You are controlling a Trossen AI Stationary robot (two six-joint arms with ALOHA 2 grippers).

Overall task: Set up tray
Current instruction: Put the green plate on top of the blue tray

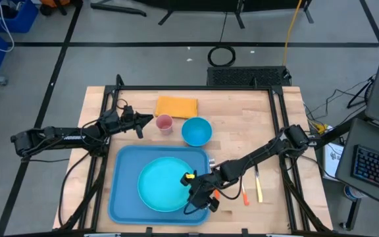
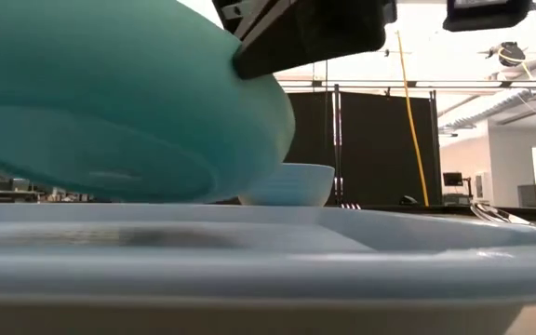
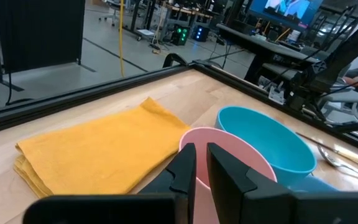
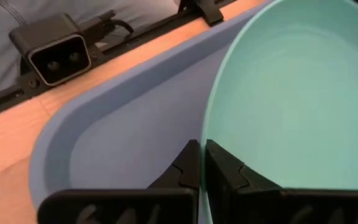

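From above I see the light-blue tray (image 1: 125, 197) at the near middle of the wooden table (image 1: 242, 131), with the round teal plate (image 1: 165, 184) in it. My right gripper (image 1: 201, 195) is at the plate's right edge, fingers pinched on the rim. My left gripper (image 1: 141, 122) sits at the pink cup (image 1: 164, 123), beside the blue bowl (image 1: 197, 131) and the folded yellow cloth (image 1: 176, 105). Cutlery (image 1: 258, 184) lies right of the tray.

At table height, the plate (image 2: 110, 112) is tilted, lifted above the tray (image 2: 249, 261) floor.

On my left wrist camera, the fingers (image 3: 182, 171) stand narrowly apart, just short of the cup (image 3: 241, 155).

On my right wrist camera, the fingers (image 4: 188, 165) are clamped on the plate (image 4: 291, 93) rim over the tray (image 4: 123, 124).
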